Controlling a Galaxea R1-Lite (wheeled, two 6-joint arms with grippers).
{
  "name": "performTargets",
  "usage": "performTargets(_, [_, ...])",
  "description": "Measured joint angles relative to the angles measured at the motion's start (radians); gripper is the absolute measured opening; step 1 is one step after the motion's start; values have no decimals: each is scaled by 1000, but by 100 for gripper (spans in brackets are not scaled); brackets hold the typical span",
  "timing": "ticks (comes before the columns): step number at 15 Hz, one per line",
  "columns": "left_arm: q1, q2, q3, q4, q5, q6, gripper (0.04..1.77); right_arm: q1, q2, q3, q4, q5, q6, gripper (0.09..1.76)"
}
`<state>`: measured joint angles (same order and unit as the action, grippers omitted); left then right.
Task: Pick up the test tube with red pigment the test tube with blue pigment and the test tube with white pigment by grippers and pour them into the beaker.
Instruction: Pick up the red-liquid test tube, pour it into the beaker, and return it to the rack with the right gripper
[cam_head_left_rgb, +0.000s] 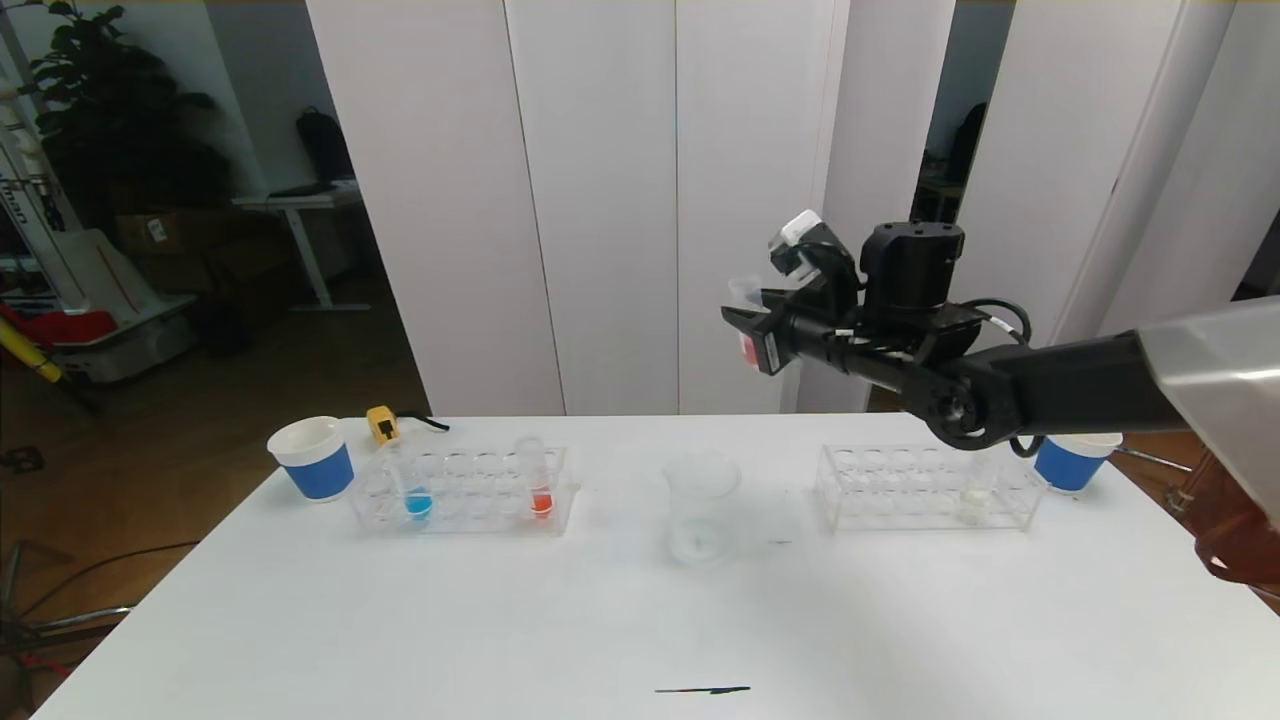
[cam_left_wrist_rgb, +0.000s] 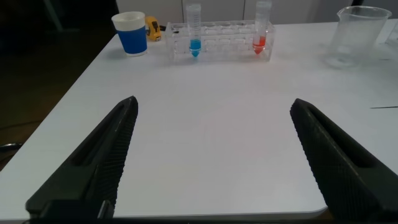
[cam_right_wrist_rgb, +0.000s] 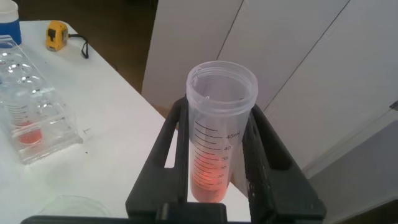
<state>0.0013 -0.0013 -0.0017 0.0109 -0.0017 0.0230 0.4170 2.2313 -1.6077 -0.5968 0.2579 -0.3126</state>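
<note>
The right gripper's (cam_right_wrist_rgb: 217, 180) fingers (cam_right_wrist_rgb: 165, 155) are clamped on a clear graduated tube with red liquid (cam_right_wrist_rgb: 214, 155), held high above the surface (cam_head_left_rgb: 640, 620) and over the beaker (cam_head_left_rgb: 700, 505). The left gripper's (cam_left_wrist_rgb: 214, 155) fingers (cam_left_wrist_rgb: 109, 149) stand wide apart, holding nothing, low over the surface. Below and to the left of the right fingers one rack (cam_head_left_rgb: 465, 490) holds the test tube with blue pigment (cam_head_left_rgb: 415, 490) and a second red tube (cam_head_left_rgb: 538, 480); a second rack (cam_head_left_rgb: 925, 490) holds the test tube with white pigment (cam_head_left_rgb: 975, 495); two blue cups (cam_head_left_rgb: 312, 458) flank them.
</note>
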Motion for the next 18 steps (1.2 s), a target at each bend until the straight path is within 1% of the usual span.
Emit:
performTargets(2, [0, 0, 0, 0, 0, 0, 175, 2, 24, 9, -115, 13, -52, 58])
performTargets(3, [0, 0, 0, 0, 0, 0, 175, 3, 34, 20, -159, 44, -61, 58])
performTargets(5, [0, 0, 0, 0, 0, 0, 175, 11, 47, 43, -211, 96, -90, 58])
performTargets(9, [0, 0, 0, 0, 0, 0, 175, 18, 67, 87, -302, 119, -181, 58])
performTargets(11, [0, 0, 0, 0, 0, 0, 175, 13, 72, 97, -308, 176, -201, 58])
performTargets(13, [0, 0, 0, 0, 0, 0, 175, 5, 75, 94, -308, 218, -267, 58])
performTargets(15, [0, 0, 0, 0, 0, 0, 175, -2, 77, 87, -299, 270, -348, 58])
performTargets(18, [0, 0, 0, 0, 0, 0, 175, -14, 89, 68, -281, 324, -516, 58])
